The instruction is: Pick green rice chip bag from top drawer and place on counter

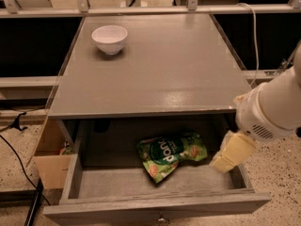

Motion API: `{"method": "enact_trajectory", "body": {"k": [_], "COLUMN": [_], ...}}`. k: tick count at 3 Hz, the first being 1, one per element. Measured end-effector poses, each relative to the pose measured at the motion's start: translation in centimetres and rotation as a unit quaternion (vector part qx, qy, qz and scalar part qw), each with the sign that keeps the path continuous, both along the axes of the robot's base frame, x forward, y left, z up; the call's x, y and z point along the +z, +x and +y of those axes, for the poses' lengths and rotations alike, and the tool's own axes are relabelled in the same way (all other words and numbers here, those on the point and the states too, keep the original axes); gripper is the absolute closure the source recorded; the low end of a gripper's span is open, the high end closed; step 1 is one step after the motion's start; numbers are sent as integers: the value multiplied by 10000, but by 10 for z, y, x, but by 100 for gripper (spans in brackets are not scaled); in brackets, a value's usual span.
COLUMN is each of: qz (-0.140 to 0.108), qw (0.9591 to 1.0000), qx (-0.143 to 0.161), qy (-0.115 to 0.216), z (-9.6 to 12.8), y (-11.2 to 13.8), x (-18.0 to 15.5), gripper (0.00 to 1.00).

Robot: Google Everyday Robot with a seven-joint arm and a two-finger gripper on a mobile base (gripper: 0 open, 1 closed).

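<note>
The green rice chip bag (pixel 170 154) lies crinkled in the middle of the open top drawer (pixel 155 205), whose front panel is pulled out toward me. The grey counter (pixel 160 65) spans the cabinet top above it. My gripper (pixel 232 152) hangs from the white arm at the right, over the drawer's right side, to the right of the bag and apart from it. It holds nothing that I can see.
A white bowl (pixel 109 38) stands on the counter's far left. A tan cardboard box (pixel 49 157) sits on the floor left of the cabinet. A black cable (pixel 19 159) runs over the speckled floor at left. A rail (pixel 141 11) runs behind the counter.
</note>
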State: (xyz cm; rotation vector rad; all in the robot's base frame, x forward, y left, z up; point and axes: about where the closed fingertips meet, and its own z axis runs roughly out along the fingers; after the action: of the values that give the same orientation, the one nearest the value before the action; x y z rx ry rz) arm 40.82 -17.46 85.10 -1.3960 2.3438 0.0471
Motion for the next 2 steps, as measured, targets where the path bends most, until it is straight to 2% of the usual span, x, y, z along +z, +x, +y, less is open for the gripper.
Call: {"method": "enact_trajectory", "body": {"k": [1,2], "qz": [50,233], "qw": [10000,9995], "qx": [-47,-189], "qy": [14,90], "z": [-1,-3], "y": [-2,-9], "x": [-11,-26], "gripper": [0,0]}}
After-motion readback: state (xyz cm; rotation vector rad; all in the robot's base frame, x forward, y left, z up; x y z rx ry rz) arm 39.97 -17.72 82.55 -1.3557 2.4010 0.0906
